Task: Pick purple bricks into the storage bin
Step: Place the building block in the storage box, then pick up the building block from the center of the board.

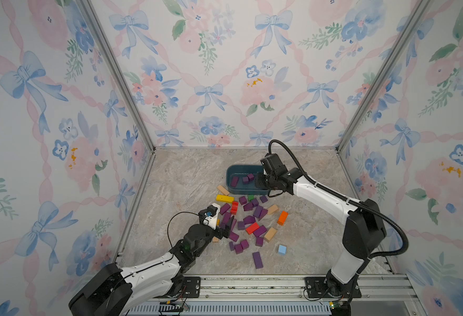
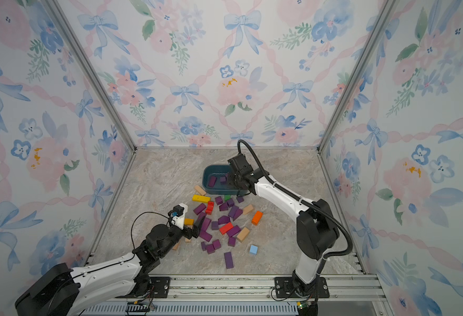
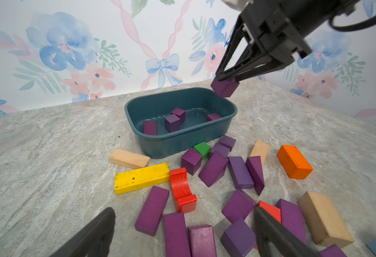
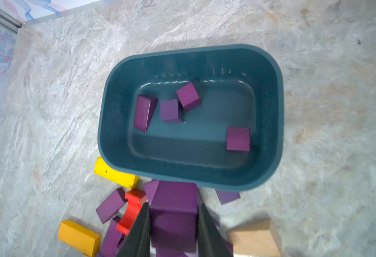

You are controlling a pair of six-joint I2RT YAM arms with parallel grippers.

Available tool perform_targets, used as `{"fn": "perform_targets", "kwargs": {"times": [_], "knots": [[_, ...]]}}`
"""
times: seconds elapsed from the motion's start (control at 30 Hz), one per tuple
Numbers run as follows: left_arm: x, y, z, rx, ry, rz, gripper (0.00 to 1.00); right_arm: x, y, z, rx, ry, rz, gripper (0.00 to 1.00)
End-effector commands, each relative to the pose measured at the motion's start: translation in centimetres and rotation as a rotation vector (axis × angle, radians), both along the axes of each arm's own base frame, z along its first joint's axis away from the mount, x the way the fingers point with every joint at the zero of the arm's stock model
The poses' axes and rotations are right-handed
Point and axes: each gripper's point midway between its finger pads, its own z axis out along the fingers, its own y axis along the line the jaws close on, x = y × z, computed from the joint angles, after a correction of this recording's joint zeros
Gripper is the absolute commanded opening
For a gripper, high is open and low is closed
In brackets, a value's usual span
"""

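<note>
The storage bin (image 1: 231,170) (image 2: 207,171), a dark teal tub, stands at the back of the table. Several purple bricks (image 4: 170,110) lie inside it. My right gripper (image 4: 173,208) (image 1: 260,182) is shut on a purple cube (image 4: 174,199) (image 3: 224,88), which hangs in the air at the bin's right end, near the rim. Many loose purple bricks (image 1: 257,212) (image 2: 229,260) lie scattered in front of the bin. Low over the left side of that pile hovers my left gripper (image 3: 182,210) (image 1: 226,225), open, with purple bars (image 3: 175,233) on the table between its fingers.
Mixed in with the purple pile are a yellow bar (image 1: 224,198), a red arch (image 1: 234,207), a red block (image 1: 252,228), an orange block (image 1: 282,217), a green cube (image 1: 250,197) and tan blocks (image 1: 270,234). A light-blue cube (image 1: 282,249) sits front right. Papered walls enclose three sides.
</note>
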Motion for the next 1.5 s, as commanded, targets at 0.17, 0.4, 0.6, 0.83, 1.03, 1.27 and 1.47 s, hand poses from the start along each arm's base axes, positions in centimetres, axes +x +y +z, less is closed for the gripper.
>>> {"fn": "perform_targets", "kwargs": {"times": [0.17,0.4,0.6,0.83,1.03,1.27,1.47], "knots": [[0.0,0.3,0.0,-0.011,-0.005,0.017,0.98,3.3,-1.8,-3.7,-0.037,0.049,-0.039,0.52],[0.2,0.0,-0.4,0.003,0.007,0.016,0.98,3.3,-3.3,-1.1,-0.106,-0.03,-0.029,0.72],[0.9,0.6,-0.9,0.014,0.027,0.073,0.98,0.6,-5.0,3.7,-0.148,-0.146,0.021,0.76],[1.9,0.6,-1.2,-0.012,0.1,0.128,0.98,-5.2,-7.9,6.7,-0.133,-0.223,0.043,0.81],[2.5,-0.3,-1.9,0.019,0.224,0.145,0.98,-9.5,-10.4,6.6,-0.12,-0.226,0.061,0.88],[2.1,-2.5,-3.4,0.028,0.441,0.095,0.98,-13.3,-12.0,7.2,-0.03,-0.346,0.097,0.96],[1.4,-4.6,-5.2,0.036,0.613,0.037,0.98,-15.1,-12.1,6.8,0.001,-0.402,0.163,0.98]]}}
